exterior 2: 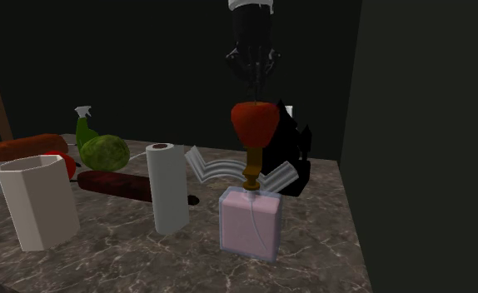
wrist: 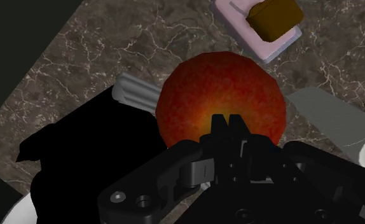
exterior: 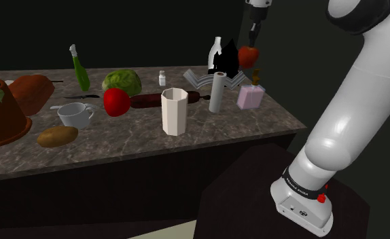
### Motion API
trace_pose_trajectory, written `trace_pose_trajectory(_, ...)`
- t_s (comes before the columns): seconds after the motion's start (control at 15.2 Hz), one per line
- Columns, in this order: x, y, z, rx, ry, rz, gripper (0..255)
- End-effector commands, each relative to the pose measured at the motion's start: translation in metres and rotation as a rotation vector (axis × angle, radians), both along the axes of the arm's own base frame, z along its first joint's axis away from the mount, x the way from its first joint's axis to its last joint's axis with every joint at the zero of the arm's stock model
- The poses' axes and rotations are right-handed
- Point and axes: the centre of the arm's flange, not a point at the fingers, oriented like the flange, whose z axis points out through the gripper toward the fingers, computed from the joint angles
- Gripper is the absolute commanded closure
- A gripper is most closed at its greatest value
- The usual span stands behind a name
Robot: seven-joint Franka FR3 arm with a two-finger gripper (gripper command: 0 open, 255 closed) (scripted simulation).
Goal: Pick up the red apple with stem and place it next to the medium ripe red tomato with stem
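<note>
Though obs. apple clamped in closed gripper, clear of counter, logged only pick as done; carry to far-off tomato & set-down marked pending.

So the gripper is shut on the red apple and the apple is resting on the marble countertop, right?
No. The gripper is shut on the red apple, but the apple hangs in the air, clear of the marble countertop, as the second exterior view shows.

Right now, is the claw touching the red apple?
Touching. In the second exterior view the claw pinches the top of the red apple, which hangs from it in the air.
</note>
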Motion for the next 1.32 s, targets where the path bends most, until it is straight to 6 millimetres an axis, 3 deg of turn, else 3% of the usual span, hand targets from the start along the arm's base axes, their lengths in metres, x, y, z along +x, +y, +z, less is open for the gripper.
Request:
trace_pose_trajectory(0.0,0.009,0.022,0.000,0.000,0.000,-0.001,255)
trace_pose_trajectory(1.25,0.089,0.260,0.000,0.000,0.000,-0.001,255)
